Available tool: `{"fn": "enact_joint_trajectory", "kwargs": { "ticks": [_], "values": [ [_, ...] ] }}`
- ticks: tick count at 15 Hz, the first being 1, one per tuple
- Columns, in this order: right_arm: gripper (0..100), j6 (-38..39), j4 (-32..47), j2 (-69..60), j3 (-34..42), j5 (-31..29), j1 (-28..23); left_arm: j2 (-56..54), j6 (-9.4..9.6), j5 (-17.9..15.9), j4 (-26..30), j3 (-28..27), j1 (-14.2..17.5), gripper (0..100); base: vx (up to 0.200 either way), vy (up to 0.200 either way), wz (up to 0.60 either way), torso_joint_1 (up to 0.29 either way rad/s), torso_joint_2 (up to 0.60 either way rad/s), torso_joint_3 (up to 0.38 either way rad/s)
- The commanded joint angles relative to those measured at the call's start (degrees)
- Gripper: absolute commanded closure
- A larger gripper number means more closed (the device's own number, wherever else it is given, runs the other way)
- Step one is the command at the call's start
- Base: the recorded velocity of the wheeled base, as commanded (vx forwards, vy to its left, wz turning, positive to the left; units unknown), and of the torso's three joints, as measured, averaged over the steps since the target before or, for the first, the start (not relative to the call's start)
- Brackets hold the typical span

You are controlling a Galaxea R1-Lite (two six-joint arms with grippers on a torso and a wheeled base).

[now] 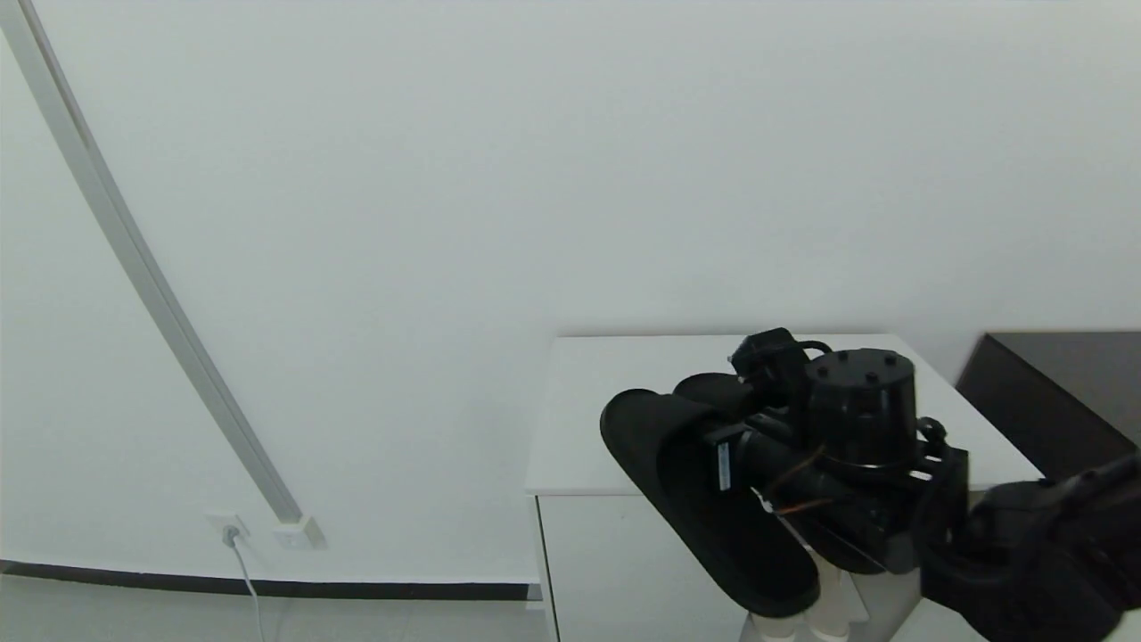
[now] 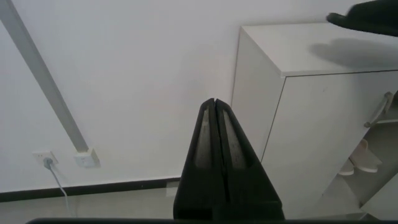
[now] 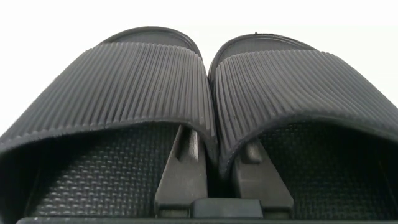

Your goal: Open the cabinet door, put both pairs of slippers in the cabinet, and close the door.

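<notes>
The white cabinet (image 1: 606, 419) is seen low and to the robot's right against the bare wall (image 1: 570, 178). It is judged to be open already, since a pale pair of slippers (image 2: 362, 158) can be made out in its lower part, just below a handle (image 2: 380, 109); how far it is open cannot be told. The black slippers (image 1: 704, 481) are held up in the air, over the front edge of the cabinet top, with their toes pointing up and their heels hanging down toward the cabinet front. They are carried as one bundle so that both can be put in at a single go. For that reason the right gripper (image 3: 214, 186) is pinched on the two inner sides where the slippers meet: one finger (image 3: 180, 174) is pushed under the ribbed strap of one slipper and the other finger under the strap of its neighbour, so the pair lies directly around the pincer and hangs forward of it. The left gripper (image 2: 215, 149) is kept well apart, to the left of the cabinet's side wall, its fingers pressed together on nothing, presumably held clear until the closing is called for.
</notes>
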Motion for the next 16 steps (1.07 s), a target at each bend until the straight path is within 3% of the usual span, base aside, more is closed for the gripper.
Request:
{"fn": "enact_joint_trajectory", "kwargs": {
  "ticks": [1, 7, 14, 16],
  "values": [
    [100, 0.21, 0.2, -8.19, 4.9, 1.06, 2.62, -0.01, -0.62, 0.16, -0.01, 0.01, 0.06, 100, 0.0, 0.0, 0.0, 0.0, 0.0, 0.0],
    [100, 0.39, 0.11, -8.02, 6.04, 1.15, 3.41, -0.01, -0.62, 0.07, -0.01, 0.01, 0.06, 100, 0.0, 0.0, 0.0, 0.0, 0.0, 0.0],
    [100, 0.13, 0.02, -7.93, 6.92, 0.98, 4.55, -0.01, -0.8, 0.07, -0.01, 0.01, 0.06, 100, -0.2, 0.0, 0.0, -0.001, 0.01, 0.003],
    [100, 0.13, 0.02, -7.76, 7.01, 0.89, 4.73, -0.01, -0.89, 0.16, -0.01, 0.01, 0.06, 100, 0.0, 0.0, 0.0, 0.0, 0.0, 0.0]
  ]
}}
